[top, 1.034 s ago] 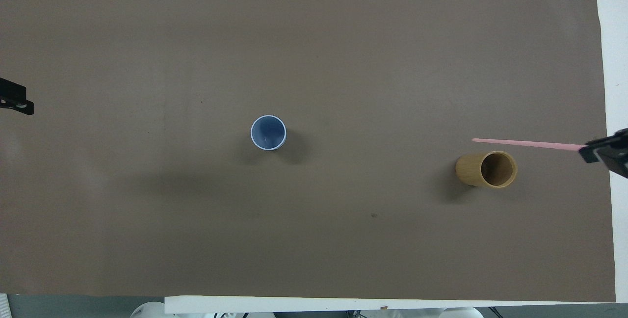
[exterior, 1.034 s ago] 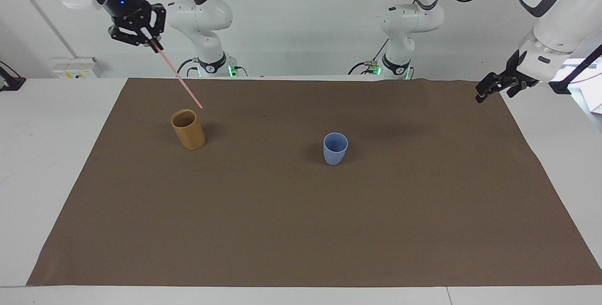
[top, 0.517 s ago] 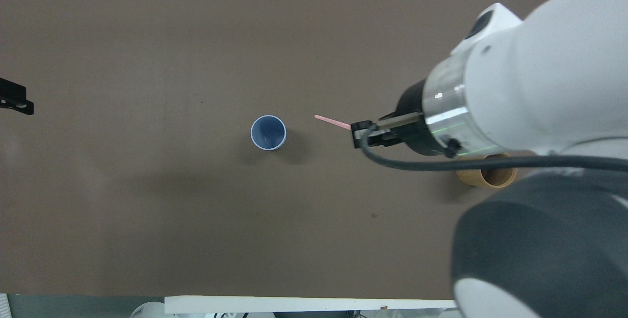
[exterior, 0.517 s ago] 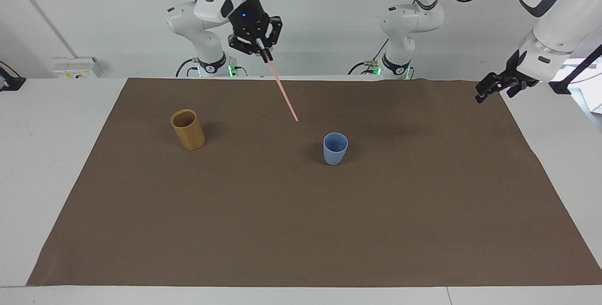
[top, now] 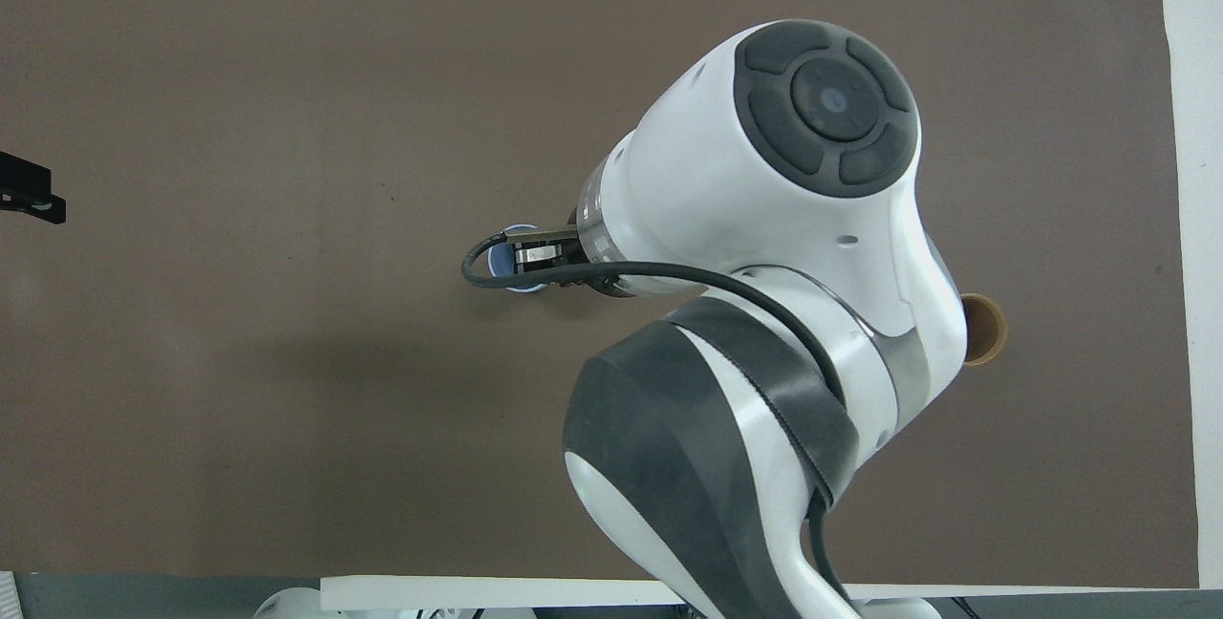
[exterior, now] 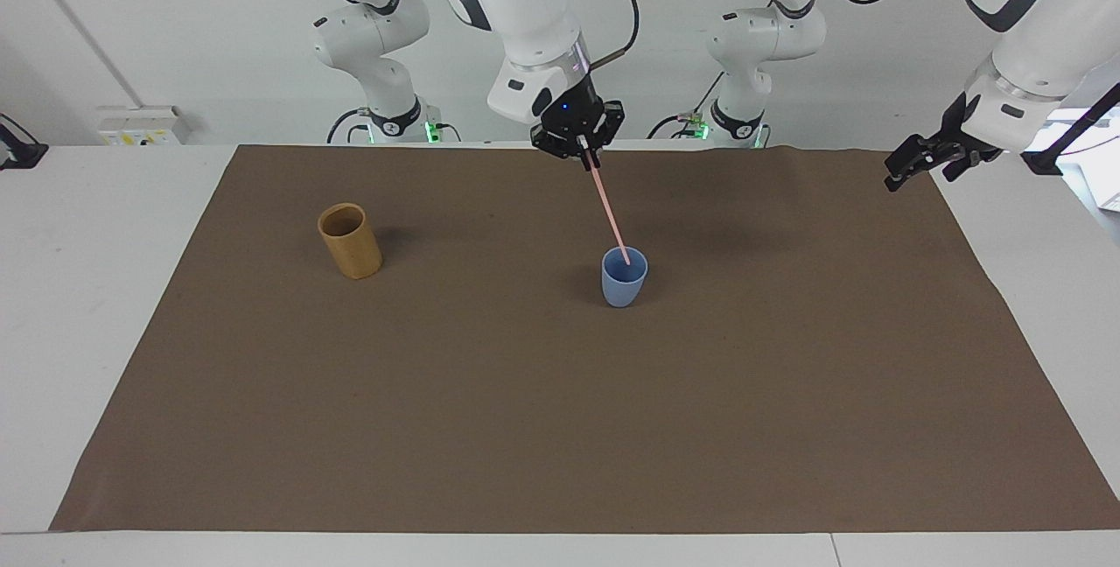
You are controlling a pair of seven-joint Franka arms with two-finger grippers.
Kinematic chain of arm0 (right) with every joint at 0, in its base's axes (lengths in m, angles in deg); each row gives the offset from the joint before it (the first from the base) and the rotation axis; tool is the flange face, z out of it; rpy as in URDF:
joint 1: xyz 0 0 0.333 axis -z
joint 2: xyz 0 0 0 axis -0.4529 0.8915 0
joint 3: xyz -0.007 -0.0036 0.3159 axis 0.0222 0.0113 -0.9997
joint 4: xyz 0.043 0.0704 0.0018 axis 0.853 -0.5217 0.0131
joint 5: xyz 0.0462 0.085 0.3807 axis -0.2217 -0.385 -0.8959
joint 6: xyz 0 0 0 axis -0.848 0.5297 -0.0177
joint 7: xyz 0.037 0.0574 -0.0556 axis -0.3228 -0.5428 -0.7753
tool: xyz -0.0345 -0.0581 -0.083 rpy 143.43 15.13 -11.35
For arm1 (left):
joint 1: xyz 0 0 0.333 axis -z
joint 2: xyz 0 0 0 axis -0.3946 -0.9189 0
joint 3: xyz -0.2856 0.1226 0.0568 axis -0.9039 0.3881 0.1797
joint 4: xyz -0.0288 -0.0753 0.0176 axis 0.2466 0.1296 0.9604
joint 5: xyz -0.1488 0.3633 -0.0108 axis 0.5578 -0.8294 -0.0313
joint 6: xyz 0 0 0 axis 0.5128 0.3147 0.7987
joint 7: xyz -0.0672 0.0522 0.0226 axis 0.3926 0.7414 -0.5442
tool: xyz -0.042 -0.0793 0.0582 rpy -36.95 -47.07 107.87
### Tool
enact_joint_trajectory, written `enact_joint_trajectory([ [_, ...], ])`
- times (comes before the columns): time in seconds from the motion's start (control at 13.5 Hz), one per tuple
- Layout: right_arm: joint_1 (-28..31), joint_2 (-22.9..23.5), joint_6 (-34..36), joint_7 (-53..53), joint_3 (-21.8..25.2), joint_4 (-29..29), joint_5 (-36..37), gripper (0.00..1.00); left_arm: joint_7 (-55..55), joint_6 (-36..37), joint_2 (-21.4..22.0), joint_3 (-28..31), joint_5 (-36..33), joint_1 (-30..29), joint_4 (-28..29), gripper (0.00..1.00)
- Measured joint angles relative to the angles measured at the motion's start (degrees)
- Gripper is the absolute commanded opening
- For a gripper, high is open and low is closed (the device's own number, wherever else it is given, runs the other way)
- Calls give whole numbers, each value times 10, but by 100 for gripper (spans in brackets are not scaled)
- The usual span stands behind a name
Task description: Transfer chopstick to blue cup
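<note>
My right gripper (exterior: 584, 156) is shut on the upper end of the pale pink chopstick (exterior: 610, 213) and holds it up over the blue cup (exterior: 624, 284). The stick slants down, and its lower tip is in the cup's mouth. In the overhead view the right arm covers the stick and most of the blue cup (top: 496, 263), with the right gripper (top: 530, 256) over the cup. My left gripper (exterior: 901, 169) waits in the air over the mat's edge at the left arm's end, and it also shows in the overhead view (top: 33, 199).
A tan bamboo cup (exterior: 350, 241) stands on the brown mat (exterior: 560, 418) toward the right arm's end; in the overhead view only the rim of that cup (top: 989, 332) shows past the arm. White table surface surrounds the mat.
My right gripper has carried the chopstick from beside the bamboo cup across to over the blue cup, and the stick's tip has come down into the cup's mouth. The left arm has not moved.
</note>
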Motion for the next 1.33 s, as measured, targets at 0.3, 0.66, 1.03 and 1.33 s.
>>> enact_joint_trajectory([
  [0.3, -17, -6, -2, 7, 0, -31, 0, 0, 0, 0, 0, 0, 0, 0, 0, 100],
  [0.66, -17, -27, -67, 7, 2, -92, 0, 61, 0, 0, 0, 0, 0, 0, 0, 100],
  [1.03, -7, -32, -89, 7, 8, -80, 7, 100, 0, 0, 0, 0, 0, 0, 0, 100],
  [1.33, 79, -34, -26, -11, 13, 9, 91, 100, 0, 0, 0, 0, 0, 0, 0, 100],
])
